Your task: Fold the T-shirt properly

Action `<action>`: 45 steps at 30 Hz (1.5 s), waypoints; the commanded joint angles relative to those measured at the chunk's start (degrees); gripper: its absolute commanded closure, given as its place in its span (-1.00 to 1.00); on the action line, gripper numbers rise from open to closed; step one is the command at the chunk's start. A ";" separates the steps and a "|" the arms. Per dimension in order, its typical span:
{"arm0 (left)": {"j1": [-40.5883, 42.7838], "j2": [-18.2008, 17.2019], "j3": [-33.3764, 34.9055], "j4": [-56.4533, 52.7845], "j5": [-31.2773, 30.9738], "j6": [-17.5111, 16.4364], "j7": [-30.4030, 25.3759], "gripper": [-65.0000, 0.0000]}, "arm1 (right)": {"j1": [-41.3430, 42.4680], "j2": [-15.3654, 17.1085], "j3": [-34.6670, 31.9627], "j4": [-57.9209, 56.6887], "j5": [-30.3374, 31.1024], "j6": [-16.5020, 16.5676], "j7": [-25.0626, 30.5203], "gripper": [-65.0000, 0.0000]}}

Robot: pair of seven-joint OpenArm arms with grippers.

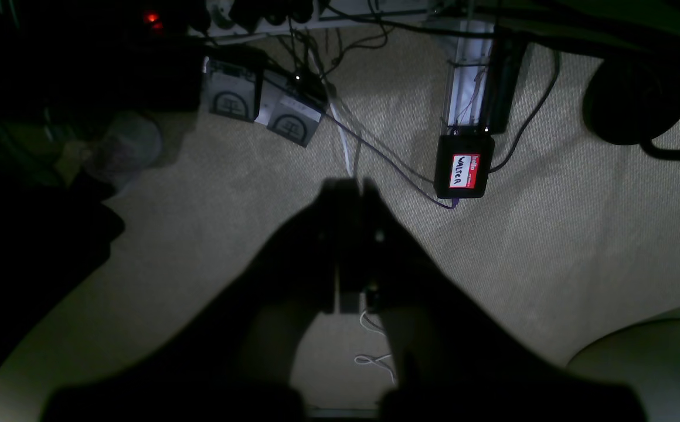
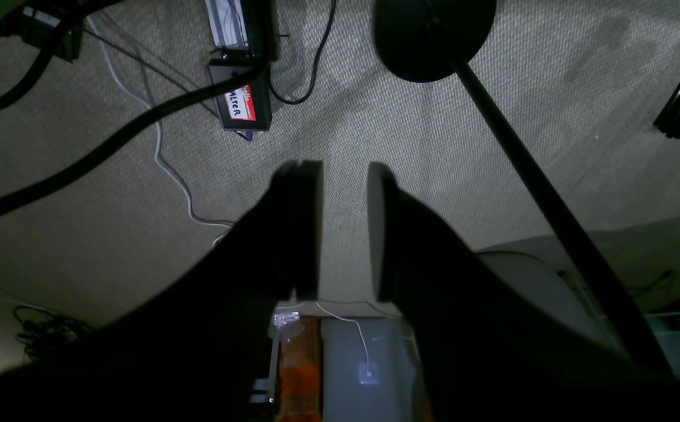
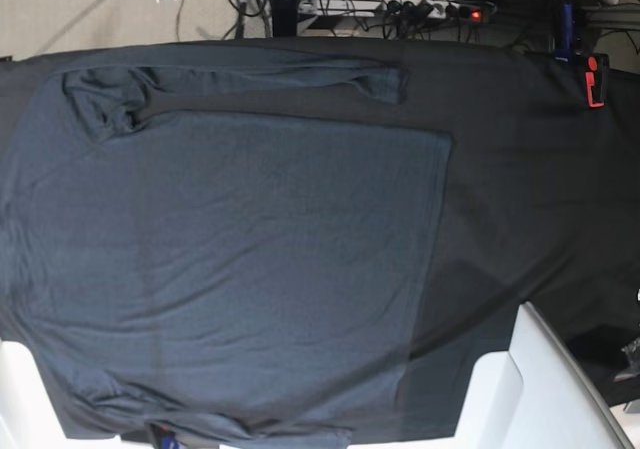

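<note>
The T-shirt (image 3: pixel 240 259) lies spread flat on the black table cloth (image 3: pixel 530 189) in the base view. It is dark grey and lightly wrinkled. One sleeve (image 3: pixel 250 77) is laid along the far edge and the other (image 3: pixel 200 419) is bunched at the near edge. Neither gripper's fingers show in the base view. In the left wrist view my left gripper (image 1: pixel 353 190) is shut, empty, and hangs over the carpet. In the right wrist view my right gripper (image 2: pixel 344 176) has its jaws apart with only carpet between them.
White arm parts sit at the near corners (image 3: pixel 545 389) (image 3: pixel 25 399). A red clamp (image 3: pixel 594 81) grips the far right table edge. On the floor lie cables, a black box with a red name label (image 1: pixel 464 170) (image 2: pixel 240 105), and a black stand base (image 2: pixel 434 35).
</note>
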 commanded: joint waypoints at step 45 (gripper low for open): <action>29.28 -5.81 -0.08 42.12 -14.96 0.30 -20.17 1.00 | -19.90 0.46 0.41 30.12 -0.01 -0.47 -2.79 1.00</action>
